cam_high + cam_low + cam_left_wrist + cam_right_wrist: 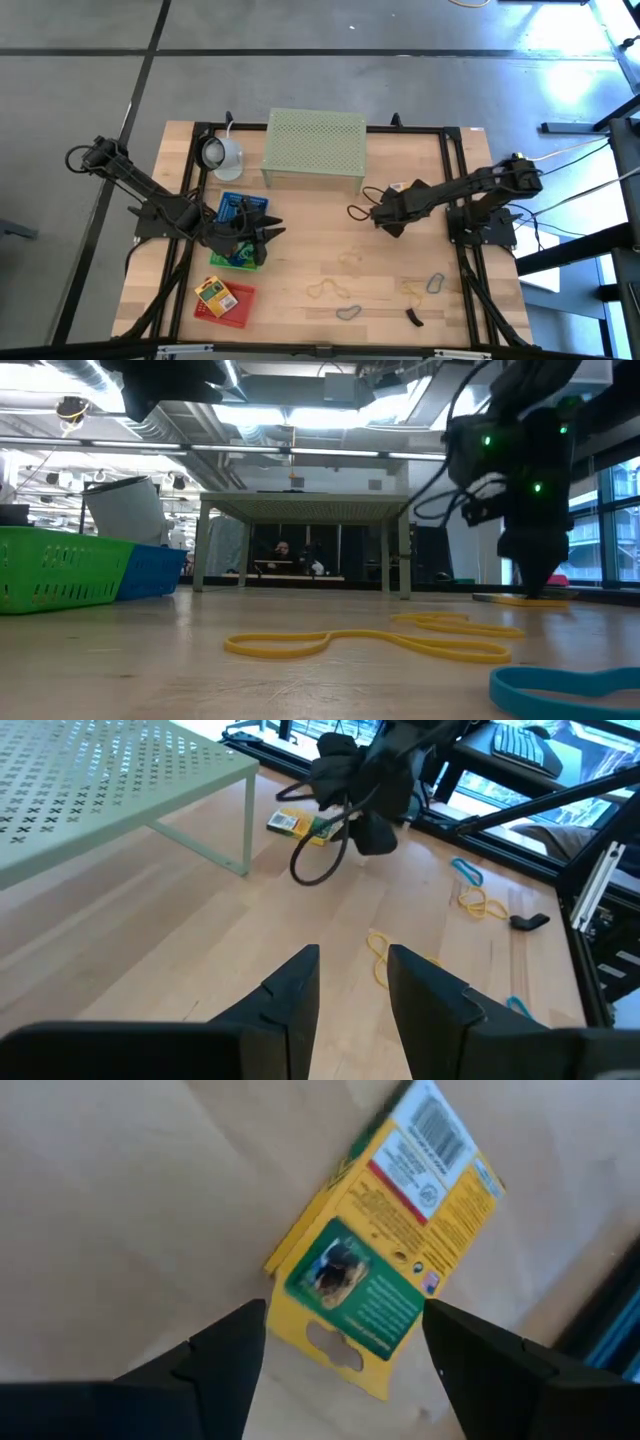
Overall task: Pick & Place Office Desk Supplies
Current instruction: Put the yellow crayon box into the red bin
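Yellow printed cardboard, a small flat box [385,1250] with a green picture panel, a barcode and a hang-hole, lies on the pale wooden table [330,240] directly under the right gripper [345,1345]. That gripper's two dark fingers stand wide apart, one on each side of the box's lower end, gripping nothing. In the high view the right gripper [386,212] sits just beyond the right front leg of the pale green perforated metal stand [314,148], with the box barely showing at its edge.

The left gripper [353,982] hovers over bare wood with its fingers partly parted and nothing between them. From above it [268,232] is by the blue plastic basket [232,207] and the green plastic basket [228,259]. A red plastic tray [235,305] nearer the front edge holds a second yellow printed box [214,291].

Thin rubber loops lie scattered on the front half of the table: a yellow loop [328,290], a grey loop [347,313], a blue loop [436,284] and a tan loop [349,261]. A small black clip [414,318] lies near the front right. A white round lamp-like object [221,155] stands left of the stand.
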